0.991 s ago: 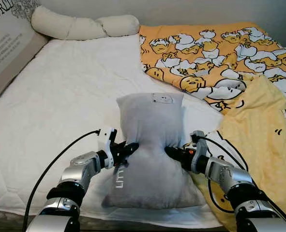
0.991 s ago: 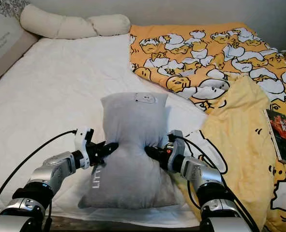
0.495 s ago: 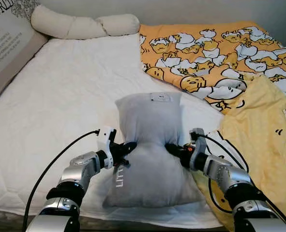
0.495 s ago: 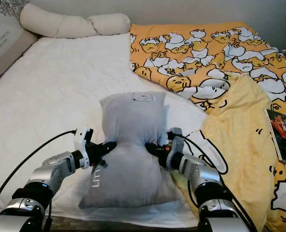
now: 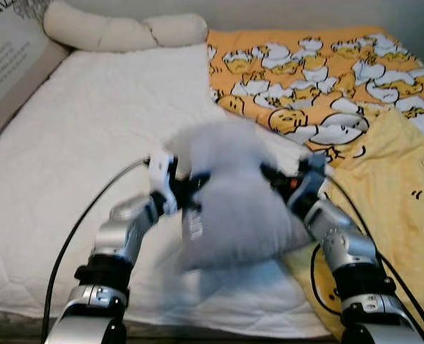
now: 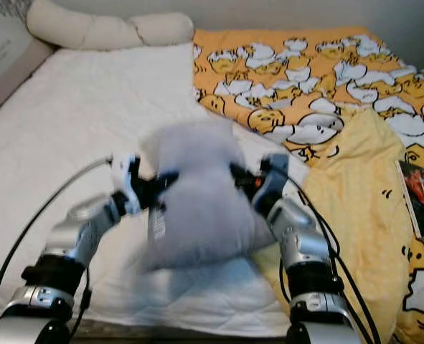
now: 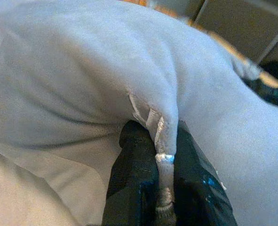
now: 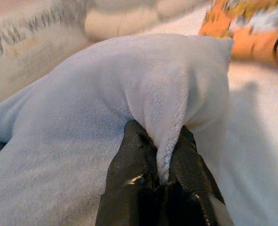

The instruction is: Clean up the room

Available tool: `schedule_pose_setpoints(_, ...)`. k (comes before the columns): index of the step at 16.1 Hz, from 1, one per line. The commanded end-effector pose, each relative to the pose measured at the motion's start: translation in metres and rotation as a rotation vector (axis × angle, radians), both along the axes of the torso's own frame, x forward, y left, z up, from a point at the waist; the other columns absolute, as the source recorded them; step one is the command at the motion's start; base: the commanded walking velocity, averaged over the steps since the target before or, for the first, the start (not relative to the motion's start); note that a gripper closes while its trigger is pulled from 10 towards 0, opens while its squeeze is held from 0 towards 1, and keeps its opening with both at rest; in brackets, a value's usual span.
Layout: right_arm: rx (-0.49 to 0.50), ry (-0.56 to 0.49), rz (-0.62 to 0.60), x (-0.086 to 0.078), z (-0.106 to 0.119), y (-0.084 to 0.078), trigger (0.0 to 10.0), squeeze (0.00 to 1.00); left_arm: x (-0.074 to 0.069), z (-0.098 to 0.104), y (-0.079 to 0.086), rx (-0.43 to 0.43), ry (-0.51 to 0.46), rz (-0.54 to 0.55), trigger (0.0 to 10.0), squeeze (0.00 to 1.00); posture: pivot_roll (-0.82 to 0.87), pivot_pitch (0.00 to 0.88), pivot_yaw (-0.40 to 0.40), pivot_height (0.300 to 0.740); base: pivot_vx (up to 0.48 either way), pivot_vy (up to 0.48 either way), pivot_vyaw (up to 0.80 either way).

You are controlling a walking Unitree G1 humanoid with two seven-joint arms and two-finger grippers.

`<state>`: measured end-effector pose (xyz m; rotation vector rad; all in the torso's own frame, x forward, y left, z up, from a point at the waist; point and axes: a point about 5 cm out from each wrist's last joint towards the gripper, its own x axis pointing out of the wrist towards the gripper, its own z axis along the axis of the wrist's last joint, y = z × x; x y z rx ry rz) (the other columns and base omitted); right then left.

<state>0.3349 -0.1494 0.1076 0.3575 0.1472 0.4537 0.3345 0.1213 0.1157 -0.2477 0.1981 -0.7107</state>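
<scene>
Pillow (image 5: 233, 197) hangs above the bed (image 5: 90, 143), pinched by both sides: left gripper (image 7: 160, 181) and right gripper (image 8: 162, 176) each closed on a fold. Better to carry it level, both arms together, so no seam slips out.

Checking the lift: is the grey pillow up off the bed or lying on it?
Apparently lifted: grey pillow hangs pinched between left gripper and right gripper, shadow on the mattress beneath.

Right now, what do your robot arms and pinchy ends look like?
Both arms are shiny silver metal with black joint bands. A thin black cable loops along each. The left tool has a white block behind two long black fingers; the right tool has a grey block with a small orange-red spot.
</scene>
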Motion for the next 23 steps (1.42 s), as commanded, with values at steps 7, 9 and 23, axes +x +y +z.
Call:
schedule_pose_setpoints(7, 0.051, -0.191, -0.153, -0.015, 0.051, 0.004, 0.0, 0.0, -0.01, 0.033, -0.011, 0.018, -0.156, 0.043, 0.0, 0.0, -0.07, 0.0, 0.1, 0.74, 0.0, 0.0, 0.0)
schedule_pose_setpoints(9, -0.012, -0.218, -0.219, -0.018, 0.057, 0.004, 10.0, 0.0, -0.011, 0.04, -0.01, 0.048, -0.21, 0.116, 0.0, 0.0, -0.06, 0.0, 0.105, 0.74, 0.0, 0.0, 0.0)
schedule_pose_setpoints(23, -0.075, -0.112, -0.259, -0.025, 0.04, 0.022, 10.0, 0.0, -0.018, 0.044, 0.013, 0.232, -0.28, 0.33, 10.0, 0.0, 0.03, 0.0, 0.044, 0.74, 0.0, 0.06, -0.23)
